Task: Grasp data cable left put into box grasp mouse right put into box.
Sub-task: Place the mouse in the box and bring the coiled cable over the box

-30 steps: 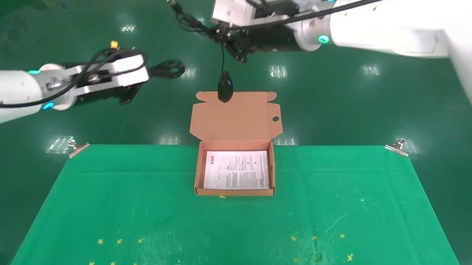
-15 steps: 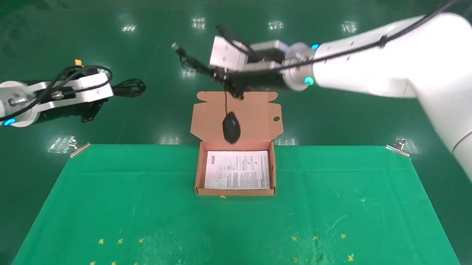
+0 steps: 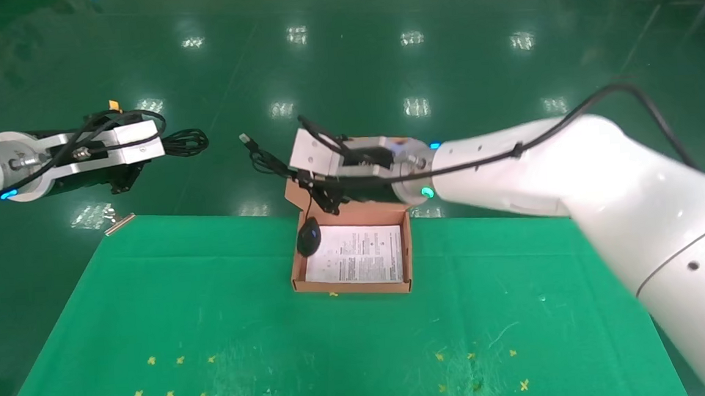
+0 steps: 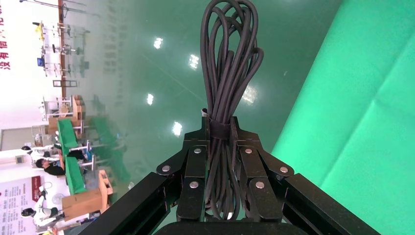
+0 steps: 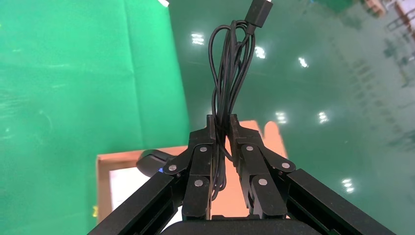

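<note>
My right gripper (image 3: 323, 195) is shut on the mouse's bundled thin cord (image 5: 229, 73), just above the back left corner of the open salmon-orange box (image 3: 352, 288). The black mouse (image 3: 309, 236) hangs from the cord at the box's left wall, blue light showing; the wrist view shows it (image 5: 150, 161) over that edge (image 5: 103, 176). The USB plug (image 5: 259, 11) sticks out past the fingers. My left gripper (image 3: 163, 149) is held out to the far left above the floor, shut on the looped black data cable (image 4: 230, 68).
A white printed sheet (image 3: 356, 262) lies in the box. The lid flap is mostly hidden behind my right gripper. The green cloth table (image 3: 213, 329) has yellow cross marks at front left and front right. A metal clip (image 3: 118, 223) holds its back left corner.
My right gripper has come down and toward me, lowering the mouse from above the lid to the box's left back corner. My left arm has drifted left with the data cable.
</note>
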Controlling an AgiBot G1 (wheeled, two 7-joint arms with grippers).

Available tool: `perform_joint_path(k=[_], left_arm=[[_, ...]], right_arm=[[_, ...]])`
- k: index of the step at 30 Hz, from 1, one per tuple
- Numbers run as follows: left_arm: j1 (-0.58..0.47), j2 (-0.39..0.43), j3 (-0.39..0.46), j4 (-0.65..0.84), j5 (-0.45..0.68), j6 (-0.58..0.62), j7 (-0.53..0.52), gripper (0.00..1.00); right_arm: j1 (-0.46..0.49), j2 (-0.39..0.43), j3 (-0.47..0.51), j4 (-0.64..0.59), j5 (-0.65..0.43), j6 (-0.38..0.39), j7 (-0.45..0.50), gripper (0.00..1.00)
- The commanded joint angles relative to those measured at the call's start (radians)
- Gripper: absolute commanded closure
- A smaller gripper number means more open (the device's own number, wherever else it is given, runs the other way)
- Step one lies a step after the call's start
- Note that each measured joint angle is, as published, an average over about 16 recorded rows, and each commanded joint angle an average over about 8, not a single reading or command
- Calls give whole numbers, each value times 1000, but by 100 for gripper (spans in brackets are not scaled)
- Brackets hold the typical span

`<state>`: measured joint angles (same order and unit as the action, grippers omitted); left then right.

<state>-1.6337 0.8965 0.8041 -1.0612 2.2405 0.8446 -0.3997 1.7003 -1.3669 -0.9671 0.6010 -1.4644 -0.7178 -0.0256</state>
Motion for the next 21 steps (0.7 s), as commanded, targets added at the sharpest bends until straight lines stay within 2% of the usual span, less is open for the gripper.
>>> perform_joint_path(k=[1, 13, 21], left_arm=[[4, -2, 0, -14, 12, 4, -17, 100], [11, -7, 0, -40, 35, 12, -47, 100], [13, -7, 0, -45, 39, 13, -52, 100]], right_arm=[[-14, 0, -28, 6, 24, 21, 15, 100], [-69, 6, -125, -127, 97, 78, 26, 100], [-90, -1, -188, -137, 122, 98, -6, 100]])
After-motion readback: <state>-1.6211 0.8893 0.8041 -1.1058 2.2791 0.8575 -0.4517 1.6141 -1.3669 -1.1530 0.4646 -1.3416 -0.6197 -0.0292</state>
